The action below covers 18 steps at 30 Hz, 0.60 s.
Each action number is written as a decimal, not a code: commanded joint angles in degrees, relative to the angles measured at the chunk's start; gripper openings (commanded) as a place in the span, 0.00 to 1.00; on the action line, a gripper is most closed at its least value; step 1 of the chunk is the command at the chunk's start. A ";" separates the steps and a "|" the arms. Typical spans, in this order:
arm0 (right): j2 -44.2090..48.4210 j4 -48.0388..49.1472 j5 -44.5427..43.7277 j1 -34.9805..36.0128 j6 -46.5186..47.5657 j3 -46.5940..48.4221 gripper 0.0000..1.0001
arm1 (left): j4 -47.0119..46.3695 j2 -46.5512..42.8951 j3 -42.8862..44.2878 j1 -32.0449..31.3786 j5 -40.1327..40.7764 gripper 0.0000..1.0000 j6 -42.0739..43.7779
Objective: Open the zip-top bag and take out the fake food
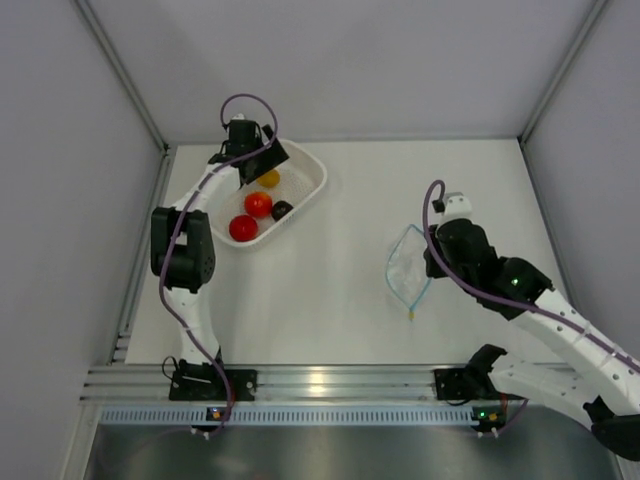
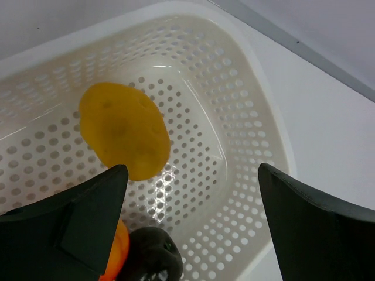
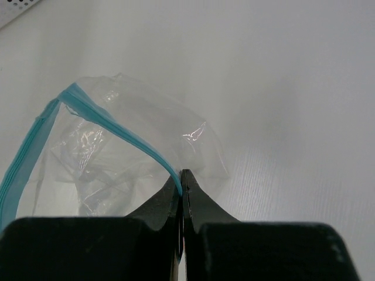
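The clear zip-top bag [image 1: 406,264] hangs empty from my right gripper, its light blue zip strip [image 3: 111,122] gaping open. My right gripper [image 3: 181,174] is shut on the strip; it also shows in the top view [image 1: 431,266]. The fake food sits in a white perforated basket [image 1: 308,188]: a yellow-orange piece [image 1: 268,178], an orange-red tomato [image 1: 258,204], a shiny red ball [image 1: 243,228] and a dark piece [image 1: 282,210]. My left gripper [image 2: 192,175] hangs open and empty above the basket [image 2: 275,137], with the yellow piece [image 2: 124,130] just ahead and the dark piece [image 2: 153,257] and tomato [image 2: 119,254] below.
The basket stands at the back left near the grey side wall [image 1: 60,200]. A back wall and a right wall [image 1: 600,150] enclose the white table. An aluminium rail [image 1: 330,385] runs along the near edge by the arm bases.
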<state>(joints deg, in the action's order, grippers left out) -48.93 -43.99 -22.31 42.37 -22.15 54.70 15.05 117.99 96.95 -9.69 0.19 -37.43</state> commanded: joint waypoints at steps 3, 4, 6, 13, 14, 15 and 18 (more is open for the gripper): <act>-3.70 -2.42 -7.12 -1.94 2.63 5.59 0.00 | -1.25 -13.72 -1.03 -0.15 -1.42 0.98 0.60; -4.76 -2.77 -8.18 -2.38 2.99 6.12 0.00 | -1.34 -15.76 -2.36 -0.15 -1.42 0.98 0.60; -8.27 -3.38 -10.55 -3.78 4.21 8.31 0.00 | 0.24 -19.89 -6.57 -0.15 -0.80 0.98 0.25; -21.63 -2.86 -21.54 -9.31 8.87 14.37 0.00 | 4.19 -43.09 -25.47 -0.33 -9.24 0.99 -0.10; -24.69 -1.38 -22.25 -9.84 10.97 14.91 0.00 | 5.85 -45.63 -29.41 -0.41 -9.59 0.98 0.34; -26.29 -0.84 -22.69 -10.37 11.69 15.52 0.00 | 6.91 -50.79 -31.45 -0.50 -9.85 0.99 0.78; -33.49 0.22 -21.91 -13.01 13.36 19.12 0.00 | 12.43 -60.82 -36.73 -0.59 -8.19 0.99 2.53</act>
<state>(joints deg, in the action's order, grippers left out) -77.60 -46.11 -40.93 31.86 -12.47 69.01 20.71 63.81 64.16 -10.17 -6.90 -37.06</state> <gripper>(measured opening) 0.003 0.985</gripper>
